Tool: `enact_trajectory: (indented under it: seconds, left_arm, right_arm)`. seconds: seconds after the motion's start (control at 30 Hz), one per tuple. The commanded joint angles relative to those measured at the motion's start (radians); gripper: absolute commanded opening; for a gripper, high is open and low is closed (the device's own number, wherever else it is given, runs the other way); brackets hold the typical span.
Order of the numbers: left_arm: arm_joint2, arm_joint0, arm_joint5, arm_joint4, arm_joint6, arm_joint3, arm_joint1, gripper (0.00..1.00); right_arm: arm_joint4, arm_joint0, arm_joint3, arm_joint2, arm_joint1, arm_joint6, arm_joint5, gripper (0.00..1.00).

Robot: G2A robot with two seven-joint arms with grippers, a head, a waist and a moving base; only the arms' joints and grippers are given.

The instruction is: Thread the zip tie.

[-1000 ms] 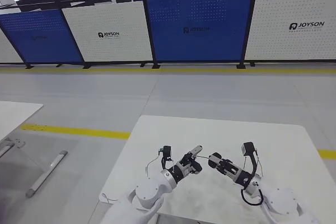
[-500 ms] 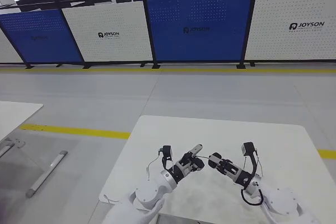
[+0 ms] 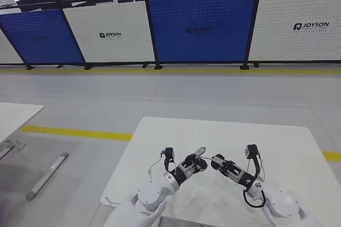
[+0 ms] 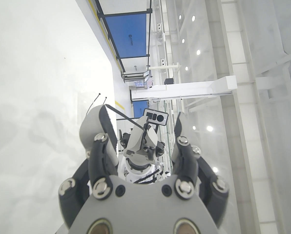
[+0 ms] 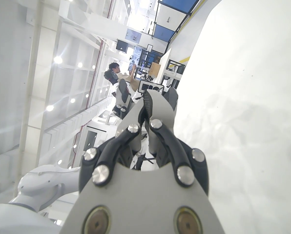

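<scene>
Where the two arms meet above the middle of the table (image 3: pixel 176 130), the right jaws sit at 3 o'clock of the left jaws and are clamped on a black zip tie (image 4: pixel 126 117). Its strap reaches across to the tip of one finger of the left jaws, which stand wide apart. Two loose ties (image 4: pixel 99 95) lie on the table beyond, toward 3 o'clock.
</scene>
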Motion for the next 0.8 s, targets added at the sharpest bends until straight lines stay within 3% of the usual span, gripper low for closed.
enact_trajectory:
  seconds: [0.0,0.3,0.37,0.57,0.77]
  left_arm:
    - [0.0,0.0,0.0,0.0,0.0,0.0,0.0,1.0]
    - [-0.002,0.0,-0.03,-0.002,0.014,0.004,-0.003,0.98]
    - [-0.004,0.002,-0.031,0.0,0.017,0.004,-0.003,0.46]
    - [-0.004,0.005,-0.023,0.019,0.009,0.007,-0.003,0.04]
    - [0.0,0.01,-0.029,0.052,-0.01,0.006,-0.001,0.0]
  right_arm:
    - [0.0,0.0,0.0,0.0,0.0,0.0,0.0,0.0]
    - [0.0,0.0,0.0,0.0,0.0,0.0,0.0,0.0]
    - [0.0,0.0,0.0,0.0,0.0,0.0,0.0,0.0]
    - [0.0,0.0,0.0,0.0,0.0,0.0,0.0,0.0]
    - [0.0,0.0,0.0,0.0,0.0,0.0,0.0,0.0]
